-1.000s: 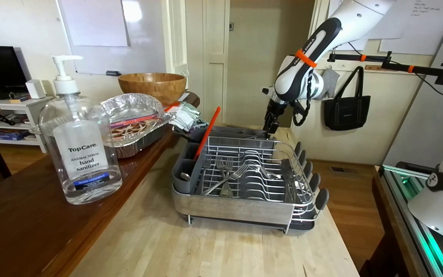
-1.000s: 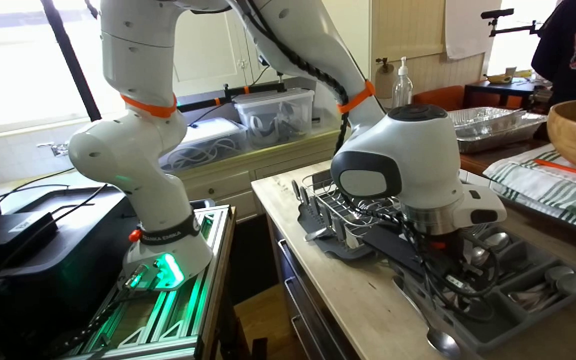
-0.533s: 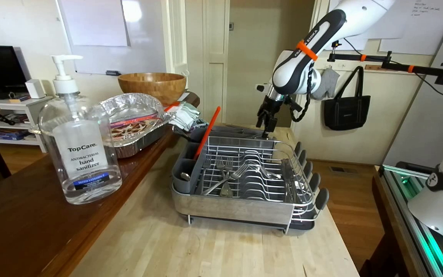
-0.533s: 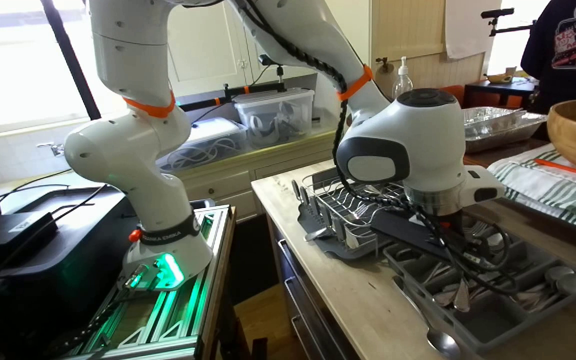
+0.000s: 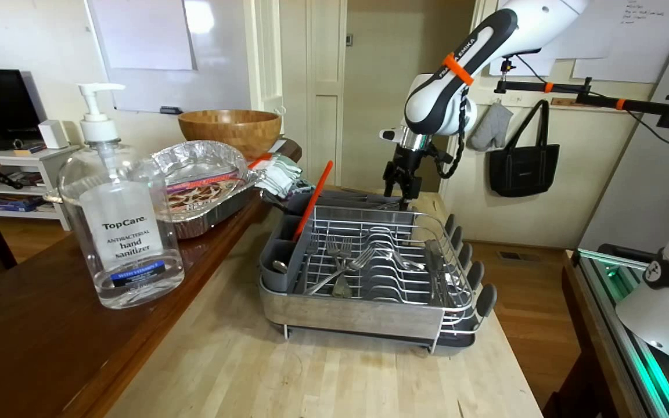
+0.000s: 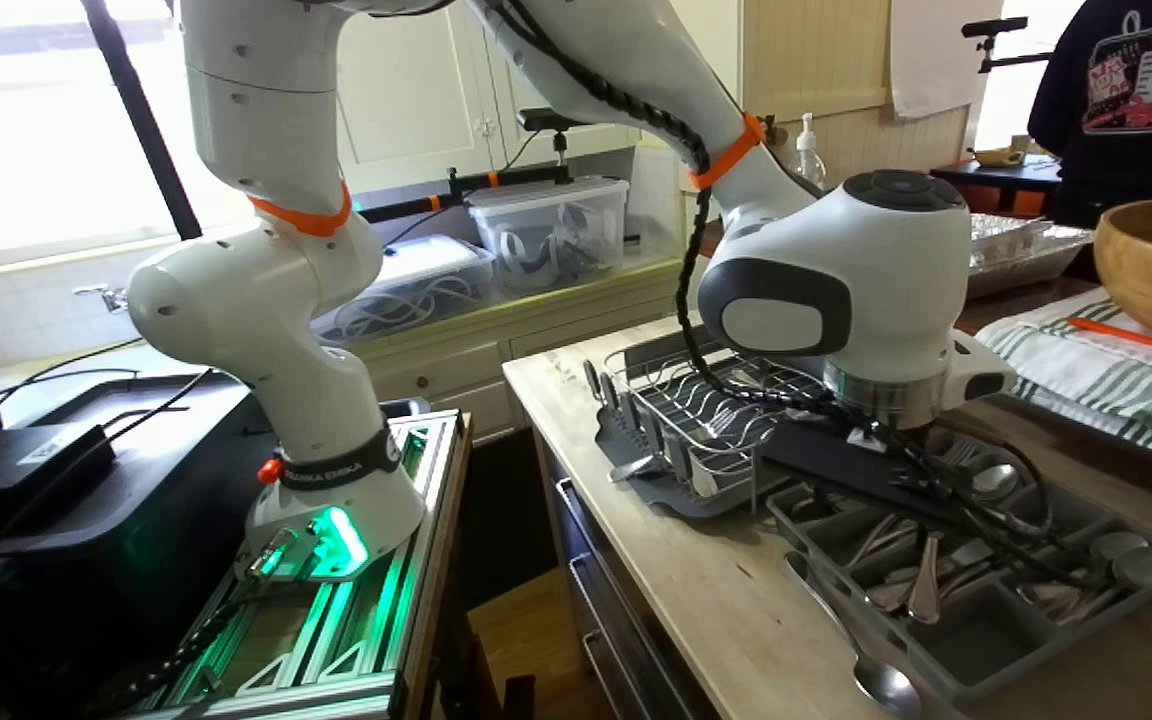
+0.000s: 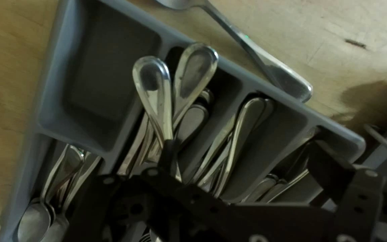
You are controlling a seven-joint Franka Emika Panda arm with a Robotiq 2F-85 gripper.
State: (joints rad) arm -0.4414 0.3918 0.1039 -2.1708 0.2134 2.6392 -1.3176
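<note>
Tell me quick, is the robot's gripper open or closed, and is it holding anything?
Gripper: open, its jaws wide apart, holding nothing, over the gray cutlery tray.

A grey tray (image 7: 47, 87) with little boxes (image 7: 109, 64) sits flat below the gripper (image 7: 242, 148). Two shiny handles (image 7: 156, 95) make a V right by one of its fingers (image 7: 167, 157), above other silver handles (image 7: 192, 121). Hard to see if they touch the finger.

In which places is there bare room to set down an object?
In the cutlery tray, the empty compartment, bordered by spoons and splayed handles; also the light wooden tabletop between dish rack and brown table. Crowded: beneath the open gripper, where more handles bunch.
</note>
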